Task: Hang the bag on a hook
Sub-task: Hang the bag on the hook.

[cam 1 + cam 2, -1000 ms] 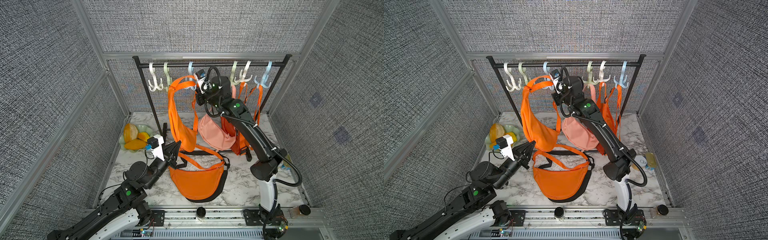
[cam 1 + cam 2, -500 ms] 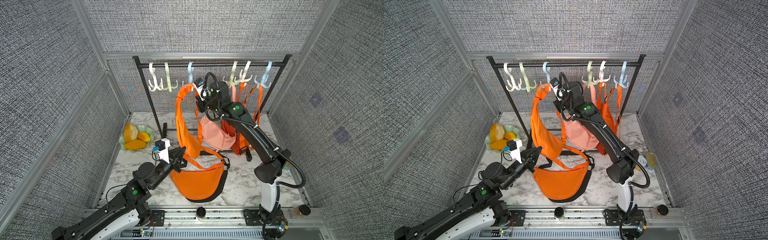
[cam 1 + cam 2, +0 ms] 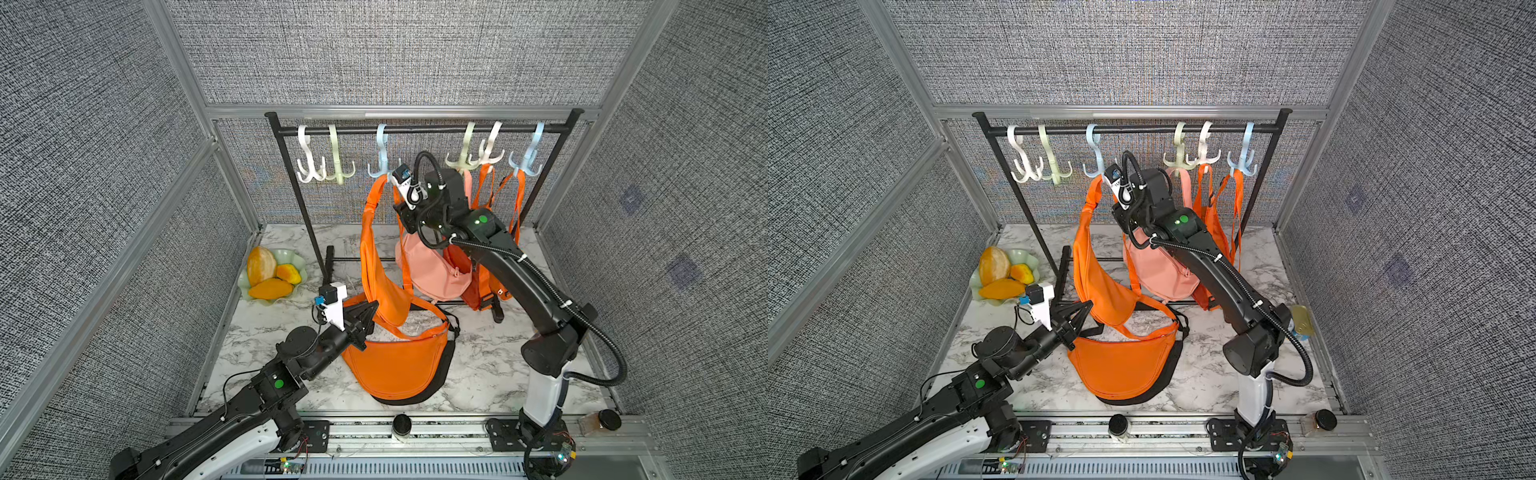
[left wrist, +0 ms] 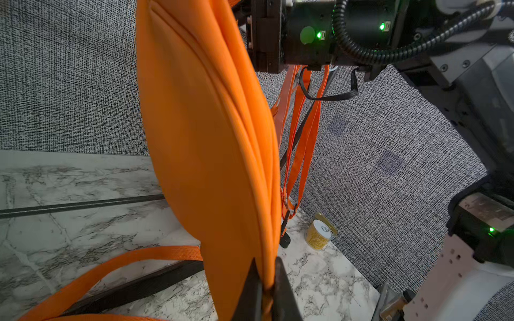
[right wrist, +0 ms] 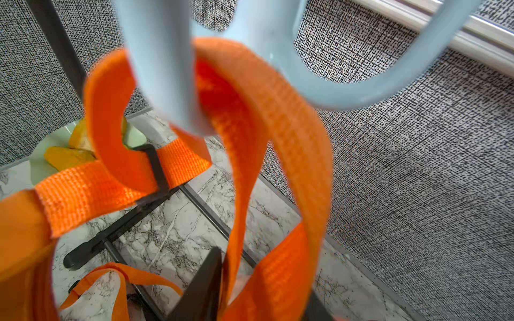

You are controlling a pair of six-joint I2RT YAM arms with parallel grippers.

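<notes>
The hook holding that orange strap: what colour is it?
Pale blue. The hook shows best in the right wrist view.

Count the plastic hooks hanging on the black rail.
6. From the fruit bowl's end: white hook, pale green hook, pale blue hook holding an orange strap, then second pale green hook, second white hook, second pale blue hook, each carrying straps. None seems hidden.

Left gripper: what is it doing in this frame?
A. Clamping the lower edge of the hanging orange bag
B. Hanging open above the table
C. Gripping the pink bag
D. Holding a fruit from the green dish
A: the left wrist view shows the left gripper shut on the bottom edge of the hanging orange bag.
</notes>
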